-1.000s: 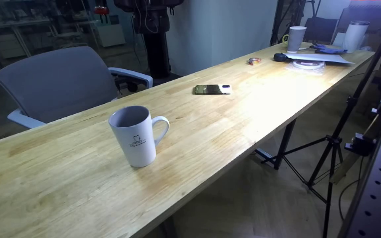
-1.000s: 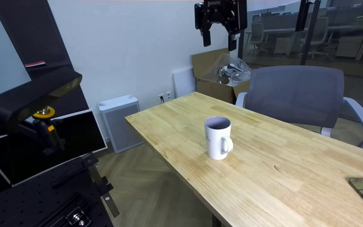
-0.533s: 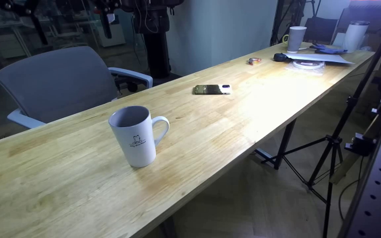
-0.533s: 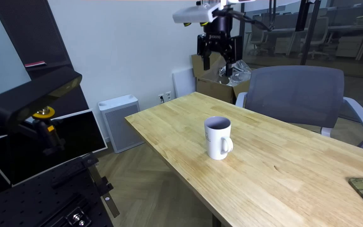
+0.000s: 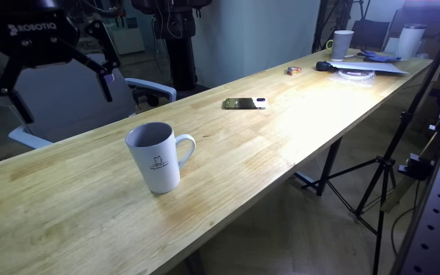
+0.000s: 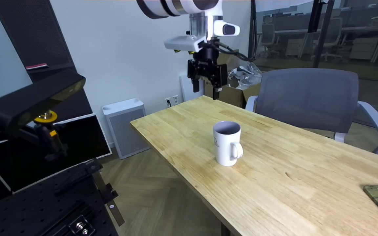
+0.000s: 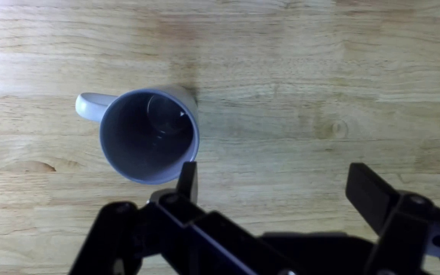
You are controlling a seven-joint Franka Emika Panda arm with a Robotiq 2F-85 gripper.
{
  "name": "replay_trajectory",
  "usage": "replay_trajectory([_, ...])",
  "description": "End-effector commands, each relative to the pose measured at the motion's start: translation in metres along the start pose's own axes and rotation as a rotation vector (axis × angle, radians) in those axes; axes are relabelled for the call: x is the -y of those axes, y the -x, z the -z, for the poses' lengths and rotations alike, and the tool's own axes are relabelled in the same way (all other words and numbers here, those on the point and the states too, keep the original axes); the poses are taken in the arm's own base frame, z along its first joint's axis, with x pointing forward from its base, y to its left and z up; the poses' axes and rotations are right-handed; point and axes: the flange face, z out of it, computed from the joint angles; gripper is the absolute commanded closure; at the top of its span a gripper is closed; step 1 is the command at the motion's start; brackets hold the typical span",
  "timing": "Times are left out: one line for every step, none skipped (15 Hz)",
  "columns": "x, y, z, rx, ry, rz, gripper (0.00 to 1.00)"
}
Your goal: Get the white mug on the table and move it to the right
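The white mug (image 5: 159, 166) stands upright on the light-wood table (image 5: 86, 214), its dark logo and loop handle visible. It also stands upright in an exterior view (image 6: 222, 147), handle toward the phone end. In the wrist view I look down into the mug (image 7: 147, 139), left of centre, handle pointing left. My gripper (image 5: 67, 105) is open and empty, above table height, beyond the mug toward the chair side. It also shows in an exterior view (image 6: 206, 91), behind and above the mug. In the wrist view the gripper (image 7: 273, 172) has its left fingertip overlapping the mug's rim; contact is not visible.
A phone (image 5: 245, 103) lies farther along the table. A grey cup (image 5: 342, 46), a white tumbler (image 5: 411, 42), blue gloves (image 5: 378, 56) and papers stand or lie at the far end. An office chair (image 6: 308, 101) is at the table's long edge.
My gripper has come down from above into both exterior views, lower and nearer the table and mug, drifting left in both during the last half second. It stays open. The mug has not moved.
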Motion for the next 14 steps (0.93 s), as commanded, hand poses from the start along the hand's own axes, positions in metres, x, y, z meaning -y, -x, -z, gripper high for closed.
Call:
replay_trajectory([0.01, 0.01, -0.006, -0.057, -0.011, -0.004, 0.0])
replay_trajectory([0.01, 0.013, -0.008, -0.074, -0.021, -0.005, 0.0])
replay_trajectory([0.009, 0.016, -0.011, -0.079, -0.02, -0.007, 0.0])
replay_trajectory([0.006, 0.019, -0.014, -0.082, -0.018, -0.009, 0.0])
replay_trajectory([0.0, 0.022, -0.017, -0.082, -0.015, -0.015, 0.0])
replay_trajectory([-0.004, 0.023, -0.02, -0.079, -0.014, -0.02, 0.0])
replay_trajectory([-0.01, 0.025, -0.022, -0.074, -0.011, -0.029, 0.0])
replay_trajectory([-0.018, 0.027, -0.024, -0.066, -0.006, -0.042, 0.0])
replay_trajectory([-0.027, 0.028, -0.025, -0.058, 0.001, -0.058, 0.0])
replay_trajectory([-0.037, 0.03, -0.025, -0.056, 0.008, -0.073, 0.0])
replay_trajectory([-0.045, 0.031, -0.027, -0.056, 0.013, -0.086, 0.0])
replay_trajectory([-0.055, 0.032, -0.028, -0.056, 0.016, -0.101, 0.0])
replay_trajectory([-0.062, 0.032, -0.029, -0.058, 0.019, -0.11, 0.0])
replay_trajectory([-0.069, 0.031, -0.031, -0.064, 0.023, -0.119, 0.0])
